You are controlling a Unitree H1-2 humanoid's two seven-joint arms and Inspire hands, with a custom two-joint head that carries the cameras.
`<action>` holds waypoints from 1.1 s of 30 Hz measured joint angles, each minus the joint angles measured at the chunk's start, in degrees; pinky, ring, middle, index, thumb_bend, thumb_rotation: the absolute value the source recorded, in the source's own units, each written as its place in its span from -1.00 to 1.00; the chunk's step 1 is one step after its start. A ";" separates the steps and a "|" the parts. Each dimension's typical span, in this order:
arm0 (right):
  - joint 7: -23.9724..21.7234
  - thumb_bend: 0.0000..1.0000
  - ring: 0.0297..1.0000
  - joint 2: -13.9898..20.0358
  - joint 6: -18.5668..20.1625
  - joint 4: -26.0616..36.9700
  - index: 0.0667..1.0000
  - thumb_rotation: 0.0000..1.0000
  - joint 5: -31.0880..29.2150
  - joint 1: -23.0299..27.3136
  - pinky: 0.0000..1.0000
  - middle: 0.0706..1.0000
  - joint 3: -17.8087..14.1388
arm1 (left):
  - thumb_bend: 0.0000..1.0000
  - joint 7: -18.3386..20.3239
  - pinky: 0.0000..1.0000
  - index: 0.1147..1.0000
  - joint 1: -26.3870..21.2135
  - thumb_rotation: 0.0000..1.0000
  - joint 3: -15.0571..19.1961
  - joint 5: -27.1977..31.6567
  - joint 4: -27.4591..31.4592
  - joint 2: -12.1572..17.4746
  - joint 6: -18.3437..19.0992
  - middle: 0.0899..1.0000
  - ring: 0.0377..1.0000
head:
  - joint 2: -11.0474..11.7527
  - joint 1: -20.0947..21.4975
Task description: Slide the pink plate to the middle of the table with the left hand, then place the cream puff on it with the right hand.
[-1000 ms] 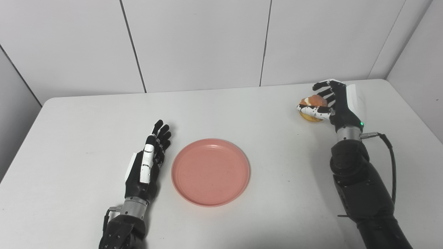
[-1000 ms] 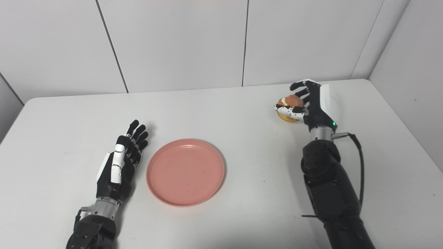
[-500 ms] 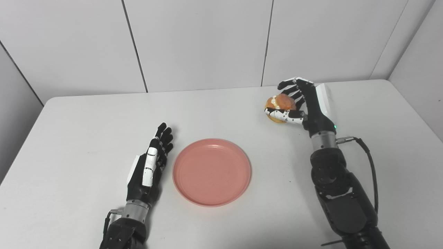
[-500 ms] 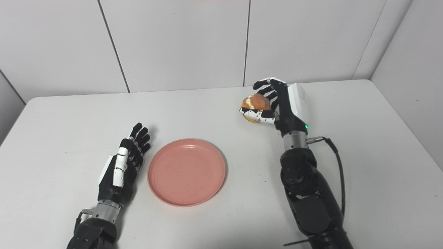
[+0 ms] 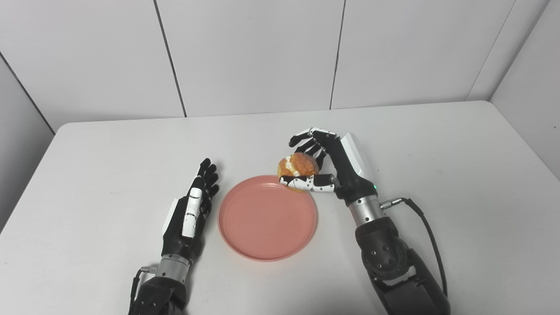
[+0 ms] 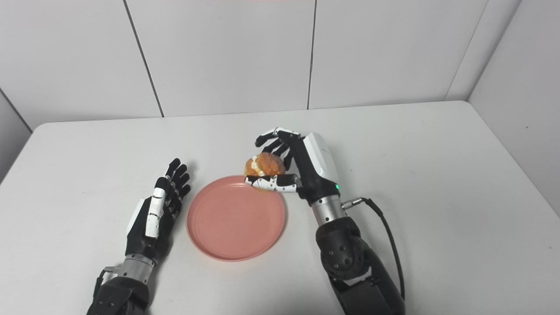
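Note:
The pink plate (image 5: 267, 218) lies flat on the white table (image 5: 109, 148), near the front middle. My right hand (image 5: 328, 168) is shut on the cream puff (image 5: 299, 165), a golden bun with white cream, and holds it over the plate's far right rim, a little above it. My left hand (image 5: 190, 214) is open with fingers straight, resting on the table just left of the plate, a small gap away from its rim. The same scene shows in the right eye view, with the puff (image 6: 264, 166) over the plate (image 6: 234, 218).
A black cable (image 5: 426, 232) runs from the right wrist along the forearm. White wall panels (image 5: 253, 52) stand behind the table's far edge. The table's right edge meets a side wall (image 5: 529, 78).
My right hand has carried the cream puff from the table's far right toward the left and nearer, down to the plate's far right rim. The left hand and the plate have stayed put.

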State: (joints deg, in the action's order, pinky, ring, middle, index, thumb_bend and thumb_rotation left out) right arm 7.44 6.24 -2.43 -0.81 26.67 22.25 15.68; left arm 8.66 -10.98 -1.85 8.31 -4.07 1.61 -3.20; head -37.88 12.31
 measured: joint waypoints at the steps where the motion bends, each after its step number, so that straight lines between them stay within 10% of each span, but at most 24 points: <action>1: -0.32 0.01 -0.31 0.00 -0.45 0.02 0.02 -1.00 0.27 -0.43 -0.50 -0.15 0.50 | 0.11 -0.11 1.00 0.98 0.03 1.00 -0.03 -0.21 0.03 -0.09 0.01 0.99 1.00 | 0.00 -0.53; 31: -3.45 0.02 -0.16 2.40 -11.91 -7.71 -0.06 -1.00 9.42 -2.87 0.02 -0.03 4.93 | 0.01 -1.65 1.00 0.96 1.06 1.00 -1.64 -4.43 1.14 -2.17 0.30 0.97 1.00 | -0.97 -7.56; 33: -3.71 0.00 0.26 2.40 -11.91 -7.69 -0.08 -0.86 9.91 -2.83 0.21 0.25 4.95 | 0.03 -1.64 1.00 0.96 1.06 1.00 -1.63 -4.40 1.14 -2.18 0.36 0.98 1.00 | -1.06 -7.74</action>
State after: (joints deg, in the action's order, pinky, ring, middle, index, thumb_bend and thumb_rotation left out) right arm 3.73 8.64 -14.34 -8.50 36.58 19.42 20.63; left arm 7.02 -9.92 -3.48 3.91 -2.92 -0.57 -2.84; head -38.94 4.57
